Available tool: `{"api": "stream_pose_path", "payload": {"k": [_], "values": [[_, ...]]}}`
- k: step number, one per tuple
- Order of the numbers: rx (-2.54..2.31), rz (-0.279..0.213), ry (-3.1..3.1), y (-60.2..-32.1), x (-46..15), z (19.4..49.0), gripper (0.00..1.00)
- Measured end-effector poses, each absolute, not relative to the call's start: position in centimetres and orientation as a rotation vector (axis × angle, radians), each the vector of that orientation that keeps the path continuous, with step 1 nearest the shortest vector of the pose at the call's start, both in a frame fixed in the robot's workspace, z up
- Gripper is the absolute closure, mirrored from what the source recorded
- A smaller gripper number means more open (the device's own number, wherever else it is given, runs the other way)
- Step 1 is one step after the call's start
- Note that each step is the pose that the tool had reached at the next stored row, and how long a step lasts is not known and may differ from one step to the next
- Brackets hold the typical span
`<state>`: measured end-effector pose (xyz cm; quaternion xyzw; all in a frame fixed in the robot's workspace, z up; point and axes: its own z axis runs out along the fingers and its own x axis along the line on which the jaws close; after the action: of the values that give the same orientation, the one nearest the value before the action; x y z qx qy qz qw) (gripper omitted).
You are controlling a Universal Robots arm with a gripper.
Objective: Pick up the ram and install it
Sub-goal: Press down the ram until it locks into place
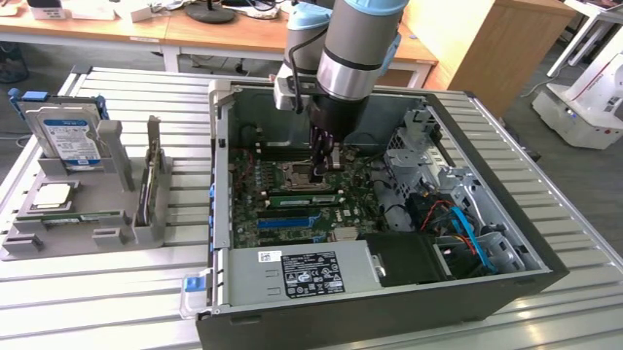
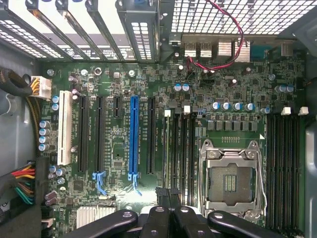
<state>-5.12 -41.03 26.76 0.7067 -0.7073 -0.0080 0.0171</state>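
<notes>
The ram (image 1: 300, 197) is a narrow green stick standing in a memory slot of the motherboard, between the CPU socket (image 1: 300, 175) and the long blue slot (image 1: 287, 219). In the wrist view the ram (image 2: 166, 148) shows edge-on as a thin line beside empty black slots. My gripper (image 1: 327, 164) reaches down into the open computer case, over the exterior view's right end of the stick. Its black fingertips (image 2: 162, 192) are pressed together, and the gripper (image 2: 169, 194) is shut with nothing between them. Whether the tips touch the stick I cannot tell.
A grey fixture (image 1: 58, 240) at the exterior view's left holds a hard drive (image 1: 63, 138), an upright dark card (image 1: 151, 182) and a thin green strip (image 1: 83, 217). Inside the case are the power supply (image 1: 302, 271), drive cage (image 1: 419, 153), cables (image 2: 22, 181), and the socket (image 2: 230, 181).
</notes>
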Motion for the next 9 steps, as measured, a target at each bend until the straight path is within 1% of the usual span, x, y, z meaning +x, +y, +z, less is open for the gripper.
{"api": "stream_pose_path", "payload": {"k": [9], "values": [[2.196, -0.025, -2.198, -41.03, -5.12, 26.76, 0.89]]}}
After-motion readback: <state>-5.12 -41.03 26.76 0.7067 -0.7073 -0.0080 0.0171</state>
